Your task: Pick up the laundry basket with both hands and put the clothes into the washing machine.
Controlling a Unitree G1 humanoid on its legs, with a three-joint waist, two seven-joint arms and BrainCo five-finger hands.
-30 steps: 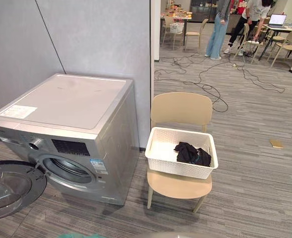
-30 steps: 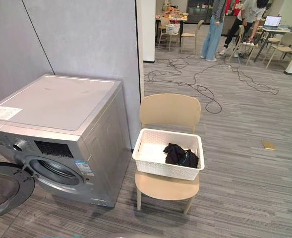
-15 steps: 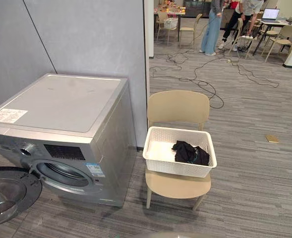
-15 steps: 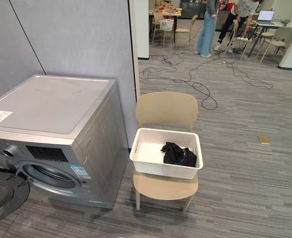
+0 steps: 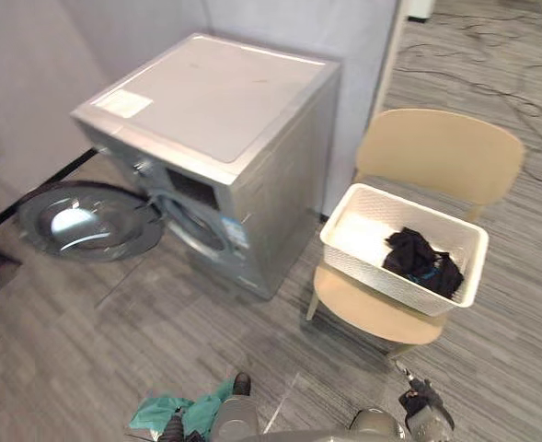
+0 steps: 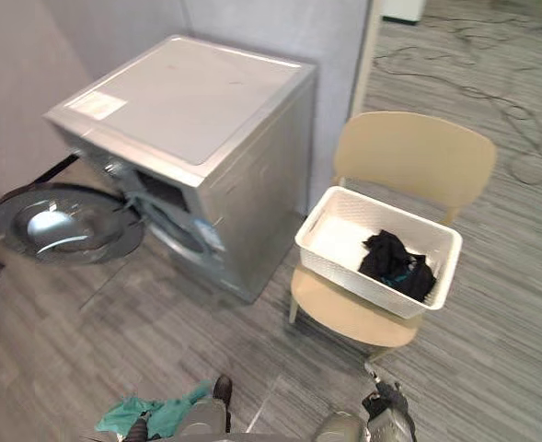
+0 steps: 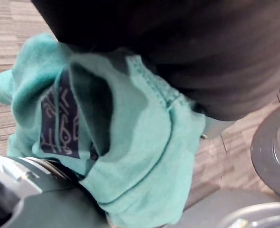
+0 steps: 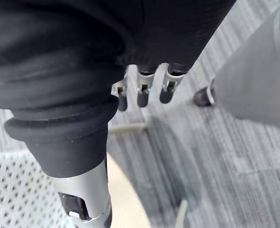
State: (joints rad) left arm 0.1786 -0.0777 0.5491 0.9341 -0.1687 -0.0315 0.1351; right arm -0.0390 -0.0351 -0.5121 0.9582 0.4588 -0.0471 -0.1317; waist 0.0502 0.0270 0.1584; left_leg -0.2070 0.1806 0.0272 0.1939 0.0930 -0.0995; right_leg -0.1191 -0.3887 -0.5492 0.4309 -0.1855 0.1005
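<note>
The laundry basket (image 5: 374, 268), black clothes (image 5: 422, 262) inside, sits untouched on the chair (image 5: 441, 152) at three o'clock. Washing machine (image 5: 215, 101) at eleven, door (image 5: 91, 221) swung wide. Right hand (image 8: 143, 92) hangs slack-fingered, empty; left hand (image 7: 187, 52) grips a teal cloth (image 7: 144, 142).

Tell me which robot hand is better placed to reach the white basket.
Probably right: the right robot hand is empty, near the white perforated basket; teal cloth is held in the left robot hand.
</note>
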